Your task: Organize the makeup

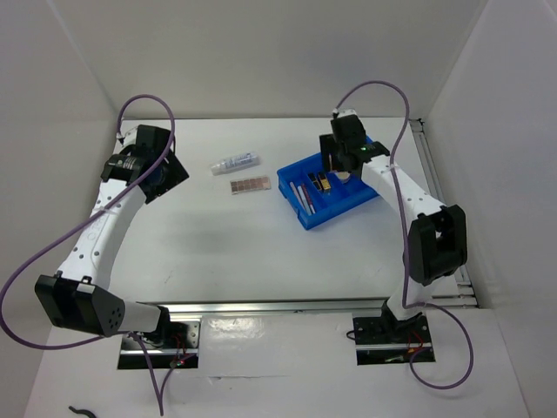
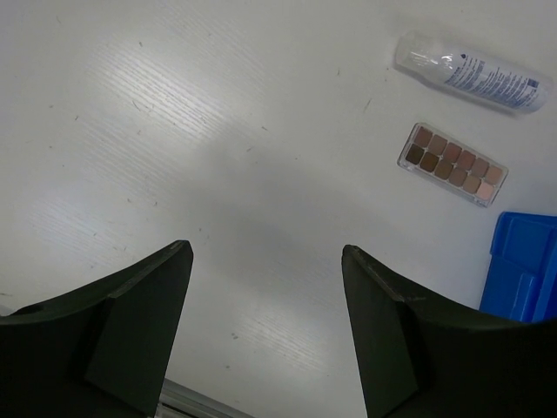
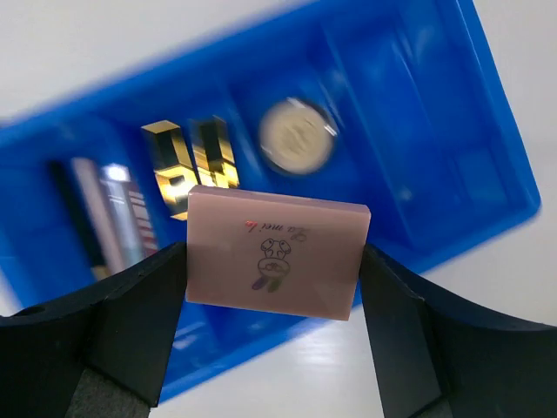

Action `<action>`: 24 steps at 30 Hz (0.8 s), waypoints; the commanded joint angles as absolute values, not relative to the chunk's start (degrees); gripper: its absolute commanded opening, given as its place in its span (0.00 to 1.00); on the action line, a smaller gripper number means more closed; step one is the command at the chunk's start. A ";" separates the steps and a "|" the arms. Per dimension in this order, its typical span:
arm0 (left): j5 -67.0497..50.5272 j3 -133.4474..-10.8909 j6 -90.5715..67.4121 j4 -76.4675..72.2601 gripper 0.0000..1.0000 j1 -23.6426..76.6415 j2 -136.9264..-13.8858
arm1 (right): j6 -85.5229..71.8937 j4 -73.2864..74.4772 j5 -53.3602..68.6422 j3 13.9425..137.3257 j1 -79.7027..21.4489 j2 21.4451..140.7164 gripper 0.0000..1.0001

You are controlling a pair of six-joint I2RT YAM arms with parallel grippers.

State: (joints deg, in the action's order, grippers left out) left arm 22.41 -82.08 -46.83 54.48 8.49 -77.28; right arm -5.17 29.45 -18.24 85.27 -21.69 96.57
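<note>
My right gripper is shut on the pink square pad, holding it by its two side edges above the blue bin. Below it in the bin lie a round beige compact, gold-and-black cases and pencils or sticks. From above, the right gripper hangs over the bin. A clear tube and a brown eyeshadow palette lie on the table left of the bin. My left gripper is open over bare table, with the palette and tube far ahead to its right.
White walls close in the table at the back and both sides. A metal rail runs along the near edge between the arm bases. A corner of the blue bin shows at the right edge of the left wrist view.
</note>
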 commanded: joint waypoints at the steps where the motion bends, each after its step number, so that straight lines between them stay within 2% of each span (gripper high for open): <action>1: 22.41 -82.53 -45.88 53.00 0.83 8.26 -77.87 | -4.75 29.62 -18.90 81.92 -17.06 95.36 0.70; 7: 21.19 -82.53 -45.88 53.00 0.83 8.26 -78.40 | -4.75 29.01 -17.67 79.89 -12.58 98.09 0.70; 19: 21.18 -82.53 -45.35 52.47 0.83 8.26 -78.93 | 0.08 21.45 -12.39 80.51 -10.20 106.16 0.72; 21: 21.18 -82.53 -45.35 52.47 0.83 8.26 -79.45 | 0.62 20.75 -11.87 80.51 -10.20 107.04 0.78; 24: 21.18 -82.53 -45.35 52.47 0.83 8.26 -79.98 | 1.23 20.74 -11.34 81.03 -10.20 108.19 0.82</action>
State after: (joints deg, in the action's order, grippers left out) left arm 21.15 -82.08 -46.46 53.52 8.49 -79.22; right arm -0.56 23.94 -12.53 79.59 -10.46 106.76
